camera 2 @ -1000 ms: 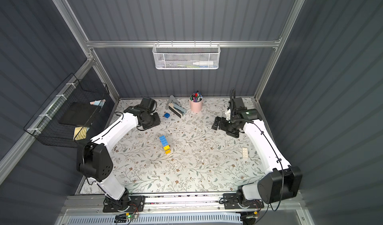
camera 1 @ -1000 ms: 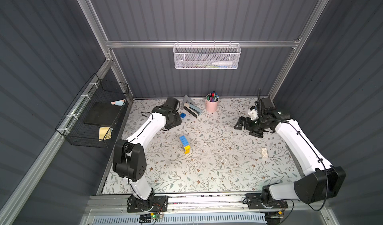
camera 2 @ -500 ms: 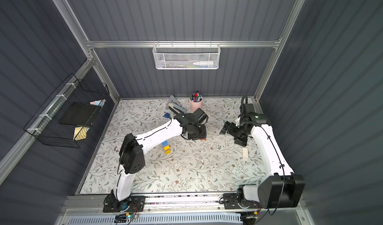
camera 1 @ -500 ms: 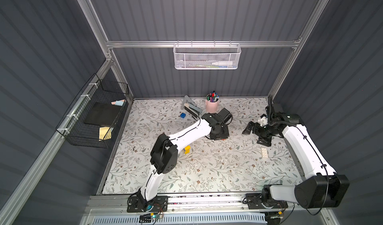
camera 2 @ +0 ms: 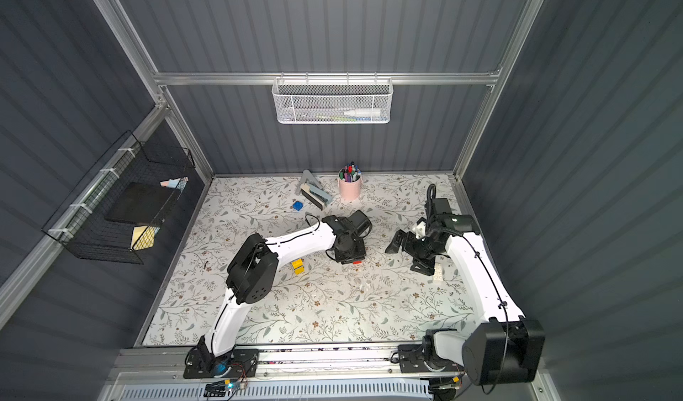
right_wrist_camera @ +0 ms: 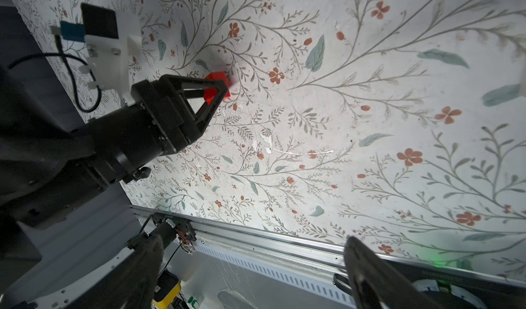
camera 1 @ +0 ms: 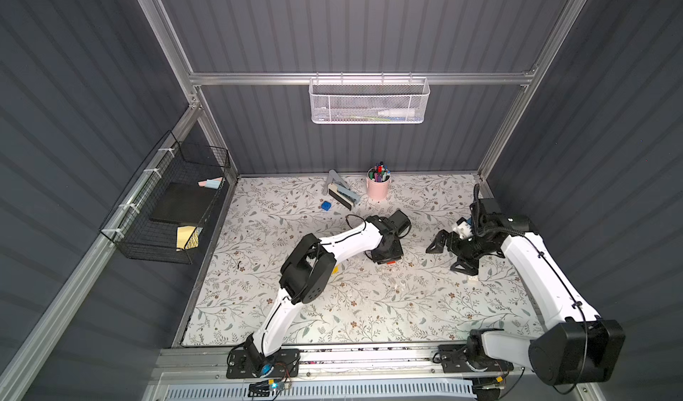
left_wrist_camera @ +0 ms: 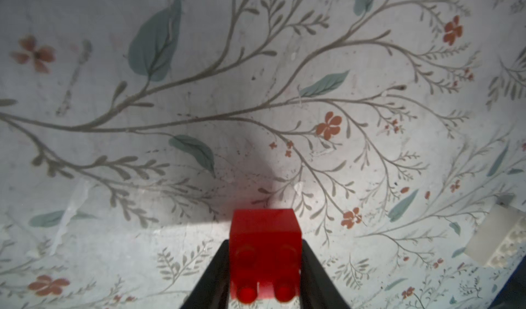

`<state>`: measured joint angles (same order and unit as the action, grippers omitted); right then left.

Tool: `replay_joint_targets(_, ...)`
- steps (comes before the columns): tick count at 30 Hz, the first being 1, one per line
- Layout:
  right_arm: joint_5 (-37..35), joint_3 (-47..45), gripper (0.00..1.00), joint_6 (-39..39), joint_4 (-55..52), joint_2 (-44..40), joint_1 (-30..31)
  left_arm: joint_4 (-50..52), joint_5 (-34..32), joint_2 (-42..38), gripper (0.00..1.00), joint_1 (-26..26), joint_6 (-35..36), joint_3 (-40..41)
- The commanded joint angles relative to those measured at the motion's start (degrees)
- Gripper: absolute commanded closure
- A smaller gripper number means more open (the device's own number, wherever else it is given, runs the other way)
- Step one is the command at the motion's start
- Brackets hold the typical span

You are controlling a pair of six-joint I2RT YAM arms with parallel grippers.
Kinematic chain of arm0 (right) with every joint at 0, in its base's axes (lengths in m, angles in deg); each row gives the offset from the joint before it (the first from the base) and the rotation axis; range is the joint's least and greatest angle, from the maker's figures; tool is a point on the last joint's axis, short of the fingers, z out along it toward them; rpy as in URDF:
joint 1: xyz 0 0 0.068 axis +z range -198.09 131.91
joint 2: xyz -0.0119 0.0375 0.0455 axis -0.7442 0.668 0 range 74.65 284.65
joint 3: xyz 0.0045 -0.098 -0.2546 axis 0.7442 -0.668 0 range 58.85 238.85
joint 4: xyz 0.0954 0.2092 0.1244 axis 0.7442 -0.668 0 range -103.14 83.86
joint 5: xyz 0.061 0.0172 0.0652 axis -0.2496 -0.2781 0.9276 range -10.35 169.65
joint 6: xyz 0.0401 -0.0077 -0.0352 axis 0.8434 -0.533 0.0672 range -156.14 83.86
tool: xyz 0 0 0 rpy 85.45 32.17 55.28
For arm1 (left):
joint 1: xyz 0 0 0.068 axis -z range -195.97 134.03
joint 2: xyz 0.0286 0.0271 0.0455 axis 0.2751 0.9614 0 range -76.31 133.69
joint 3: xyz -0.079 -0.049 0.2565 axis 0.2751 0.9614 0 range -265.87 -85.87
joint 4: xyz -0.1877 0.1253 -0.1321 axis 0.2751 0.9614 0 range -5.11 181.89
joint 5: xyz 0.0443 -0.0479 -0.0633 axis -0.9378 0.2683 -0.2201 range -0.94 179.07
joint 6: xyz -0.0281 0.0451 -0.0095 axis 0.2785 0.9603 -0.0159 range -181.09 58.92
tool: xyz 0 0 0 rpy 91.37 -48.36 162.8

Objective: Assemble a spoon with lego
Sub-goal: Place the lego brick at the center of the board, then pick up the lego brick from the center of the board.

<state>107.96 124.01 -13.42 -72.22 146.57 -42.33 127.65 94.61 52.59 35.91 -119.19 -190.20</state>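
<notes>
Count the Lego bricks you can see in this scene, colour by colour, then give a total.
Red brick, in the left gripper: 1
Blue brick: 1
White brick: 1
Yellow brick, partly hidden by the left arm: 1
Total: 4

A: Red brick (left_wrist_camera: 266, 227), glossy plastic?
B: Yep, smooth, shiny. White brick (left_wrist_camera: 495, 236) is plastic too, duller.
A: Counter (left_wrist_camera: 256, 65)?
B: Matt floral print, scuffed, scratched.
A: L gripper (left_wrist_camera: 264, 242) fingers (left_wrist_camera: 212, 276)?
B: Matt black plastic. Front-edge rail (right_wrist_camera: 256, 232) is brushed metal.
</notes>
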Motion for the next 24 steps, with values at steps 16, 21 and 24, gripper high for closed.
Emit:
replay_joint_targets(16, -3.69, -0.71, 0.01, 4.05, 2.28, 3.19, 13.91, 2.85, -3.86, -19.36, 0.01, -8.63, -0.65, 4.95)
replay_joint_targets(21, -6.91, 2.10, 0.02, 4.17, 6.57, 11.57, 20.59, 8.40, -7.25, -26.88, 0.01, -18.22, 6.18, 7.61)
replay_joint_targets(24, -13.57, 8.07, 0.05, 1.52, 4.74, 19.25, 24.53, 6.72, -7.77, -32.21, 0.01, -21.72, 10.73, 9.62)
